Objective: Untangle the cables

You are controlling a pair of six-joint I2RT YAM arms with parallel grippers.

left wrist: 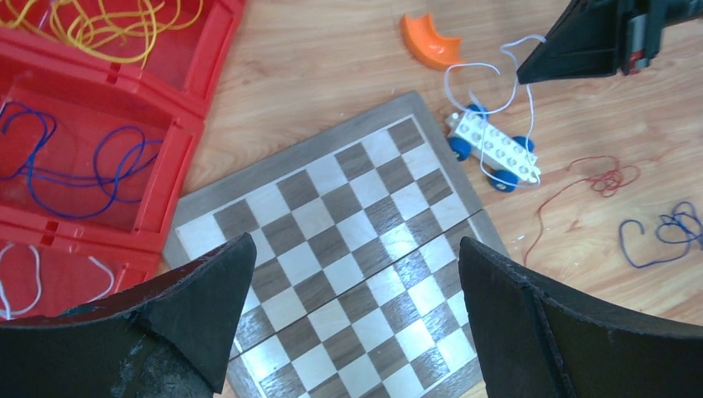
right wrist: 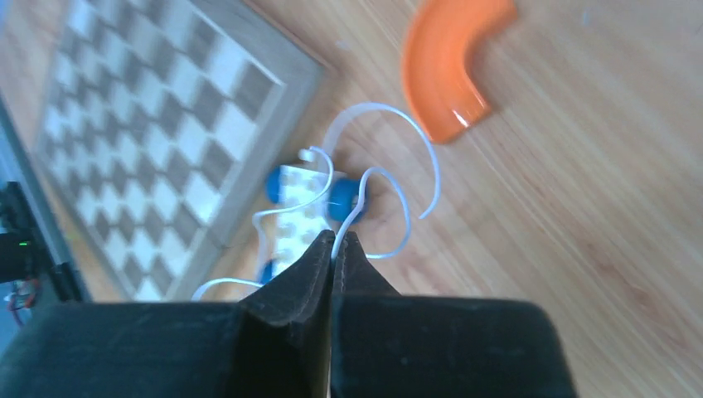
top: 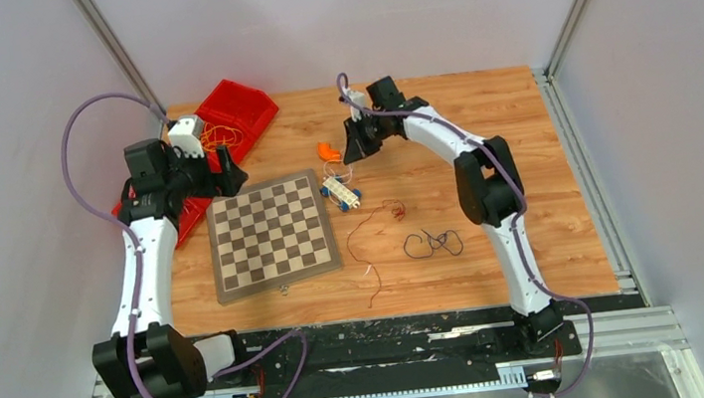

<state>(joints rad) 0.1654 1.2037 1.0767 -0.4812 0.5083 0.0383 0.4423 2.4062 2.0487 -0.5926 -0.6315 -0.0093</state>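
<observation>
**Right claw pinches the white cable by the toy brick; left claw hangs wide open**

The left claw (left wrist: 355, 245) is spread as wide as it goes and holds nothing. Directly beneath it, between its fingers, lies the brown-and-cream wooden chessboard (left wrist: 332, 207). To this claw's left sits the red plastic compartment tray (left wrist: 186, 108), with thin cables lying in separate compartments. A tangled yellow-orange cable (left wrist: 108, 25) is farthest ahead, a looped blue-purple cable (left wrist: 104, 157) is in the middle, and a short white strand (left wrist: 36, 274) is nearest. Ahead and to the right of the left claw, past the board's corner, a curved orange plastic piece (left wrist: 427, 41) rests on the wooden counter (top: 521, 140).

The right claw (right wrist: 333, 240) is closed tight, its tips pinching a curly thin white cable (right wrist: 390, 108). Just ahead of those tips stands a white toy brick on blue wheels (right wrist: 303, 195). The white cable loops over and beside the brick, and the orange piece lies farther ahead to the right.

Behind the right claw, toward its arm's base, a curly dark red cable (top: 395, 211) trails across the counter, well apart from the tips. To the right of it lies a dark knotted cable (top: 433, 243), separate from the red one.
</observation>
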